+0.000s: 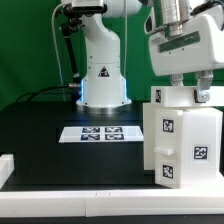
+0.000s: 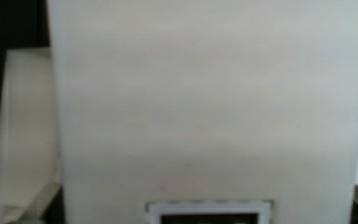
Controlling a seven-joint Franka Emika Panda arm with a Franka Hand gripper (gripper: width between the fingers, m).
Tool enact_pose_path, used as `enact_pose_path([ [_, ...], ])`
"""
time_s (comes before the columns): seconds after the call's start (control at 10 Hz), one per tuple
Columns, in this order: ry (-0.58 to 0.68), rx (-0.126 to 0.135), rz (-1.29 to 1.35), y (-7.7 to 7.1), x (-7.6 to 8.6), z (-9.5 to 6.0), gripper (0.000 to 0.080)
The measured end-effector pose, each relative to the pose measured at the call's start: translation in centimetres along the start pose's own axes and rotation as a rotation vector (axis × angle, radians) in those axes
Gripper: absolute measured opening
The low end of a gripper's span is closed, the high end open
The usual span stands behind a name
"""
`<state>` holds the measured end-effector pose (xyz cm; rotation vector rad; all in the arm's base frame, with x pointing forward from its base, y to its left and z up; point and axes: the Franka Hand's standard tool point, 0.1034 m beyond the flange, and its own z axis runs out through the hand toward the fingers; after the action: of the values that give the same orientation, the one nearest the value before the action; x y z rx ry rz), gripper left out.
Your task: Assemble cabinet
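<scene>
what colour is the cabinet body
White, with black-and-white marker tags; the cabinet body shows best in the exterior view.

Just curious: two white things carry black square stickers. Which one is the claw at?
The tall upright box at the exterior view's right, directly under the claw; the marker board lies flat, farther away.

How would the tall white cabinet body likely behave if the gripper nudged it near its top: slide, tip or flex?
The cabinet body stands upright and taller than wide, so a high push probably tips it rather than slides it. Its flat, straight panels suggest it is stiff. The gripper sits right at its top; the jaws are visible in the exterior view.
</scene>
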<state>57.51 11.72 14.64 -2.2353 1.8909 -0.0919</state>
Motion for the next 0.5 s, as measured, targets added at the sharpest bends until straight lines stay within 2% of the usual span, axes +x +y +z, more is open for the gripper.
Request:
enact_pose_path([
  [0.2,-0.015,0.005,0.089,-0.01,0.06,0.04,0.0543],
  [0.3,-0.025,0.004,0.141,0.02,-0.26,0.09,0.0615],
  [0.4,-0.028,0.004,0.134,0.04,-0.45,0.11,0.0734],
  [0.5,-0.029,0.005,0.115,0.01,-0.46,0.04,0.0734],
])
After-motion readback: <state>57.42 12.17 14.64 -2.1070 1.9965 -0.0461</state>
